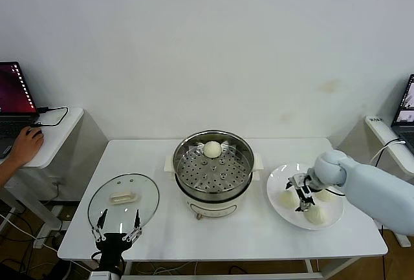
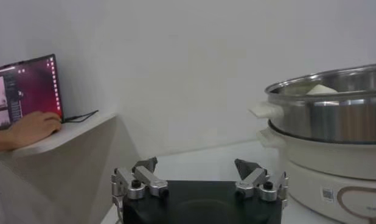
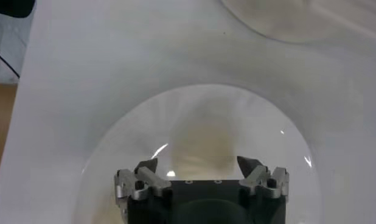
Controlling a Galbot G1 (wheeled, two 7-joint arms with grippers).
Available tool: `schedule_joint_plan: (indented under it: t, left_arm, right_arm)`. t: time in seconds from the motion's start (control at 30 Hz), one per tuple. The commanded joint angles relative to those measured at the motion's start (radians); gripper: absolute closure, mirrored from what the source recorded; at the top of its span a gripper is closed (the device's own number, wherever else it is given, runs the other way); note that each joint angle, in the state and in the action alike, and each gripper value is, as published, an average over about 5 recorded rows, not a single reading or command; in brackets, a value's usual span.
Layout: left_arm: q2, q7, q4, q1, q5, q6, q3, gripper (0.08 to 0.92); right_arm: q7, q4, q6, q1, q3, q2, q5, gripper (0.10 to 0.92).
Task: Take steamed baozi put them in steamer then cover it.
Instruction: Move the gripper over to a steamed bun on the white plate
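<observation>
The steel steamer [image 1: 213,171] stands mid-table on its cream base, uncovered, with one baozi [image 1: 212,149] on the perforated tray at the back. Three more baozi [image 1: 288,198] [image 1: 314,214] [image 1: 327,194] lie on a white plate [image 1: 279,180] to its right. My right gripper [image 1: 301,193] is open and low over the plate among these buns. In the right wrist view one pale baozi [image 3: 200,140] lies just ahead of and between the open gripper [image 3: 198,163]. The glass cover [image 1: 123,196] lies flat at the table's front left. My left gripper [image 1: 117,226] is open and empty just in front of it.
The left wrist view shows the open left gripper [image 2: 196,164], the steamer's side [image 2: 334,115] and the bun's top [image 2: 322,89]. A side desk at the left holds a laptop [image 1: 13,92] and a person's hand [image 1: 26,144]. Another laptop [image 1: 406,102] stands at the far right.
</observation>
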Motion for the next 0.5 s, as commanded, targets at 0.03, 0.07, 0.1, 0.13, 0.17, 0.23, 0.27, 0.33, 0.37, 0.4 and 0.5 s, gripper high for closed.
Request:
schedule_joint_plan:
  t: [0.03, 0.07, 0.1, 0.13, 0.17, 0.23, 0.27, 0.33, 0.37, 0.4, 0.5]
  left_arm:
    - [0.000, 0.000, 0.000, 0.000, 0.000, 0.000, 0.000, 0.177]
    - [-0.001, 0.000, 0.000, 0.000, 0.000, 0.000, 0.000, 0.177]
    - [-0.001, -0.001, 0.001, 0.000, 0.000, 0.000, 0.000, 0.177]
    - [-0.001, -0.001, 0.002, 0.000, 0.000, 0.000, 0.000, 0.177]
    - [-0.002, -0.001, 0.002, 0.000, 0.000, 0.000, 0.000, 0.177]
    - [-0.002, -0.001, 0.002, 0.000, 0.000, 0.000, 0.000, 0.177]
    - [-0.002, -0.001, 0.002, 0.000, 0.000, 0.000, 0.001, 0.177]
    - [-0.003, -0.001, 0.001, 0.000, 0.000, 0.000, 0.001, 0.177]
    - [-0.003, -0.001, 0.001, 0.000, 0.000, 0.000, 0.001, 0.177]
    - [-0.003, -0.002, 0.000, 0.000, 0.000, 0.000, 0.002, 0.177]
    - [-0.004, -0.002, -0.002, 0.000, 0.001, 0.000, 0.004, 0.177]
  right_arm:
    - [0.001, -0.037, -0.008, -0.022, 0.025, 0.029, -0.021, 0.271]
    - [0.000, -0.038, -0.008, -0.021, 0.026, 0.028, -0.023, 0.282]
    - [-0.001, -0.038, -0.009, -0.021, 0.027, 0.028, -0.024, 0.295]
    - [-0.003, -0.038, -0.009, -0.020, 0.027, 0.026, -0.026, 0.313]
    - [-0.004, -0.037, -0.009, -0.020, 0.028, 0.024, -0.026, 0.328]
    - [-0.008, -0.034, -0.008, -0.018, 0.029, 0.020, -0.024, 0.363]
    - [-0.011, -0.032, -0.007, -0.017, 0.029, 0.018, -0.023, 0.377]
    - [-0.013, -0.030, -0.006, -0.016, 0.029, 0.015, -0.019, 0.415]
    - [-0.015, -0.029, -0.006, -0.015, 0.029, 0.015, -0.017, 0.432]
    - [-0.015, -0.029, -0.005, -0.015, 0.029, 0.014, -0.016, 0.446]
    - [-0.017, -0.013, -0.012, -0.005, 0.030, 0.004, -0.005, 0.478]
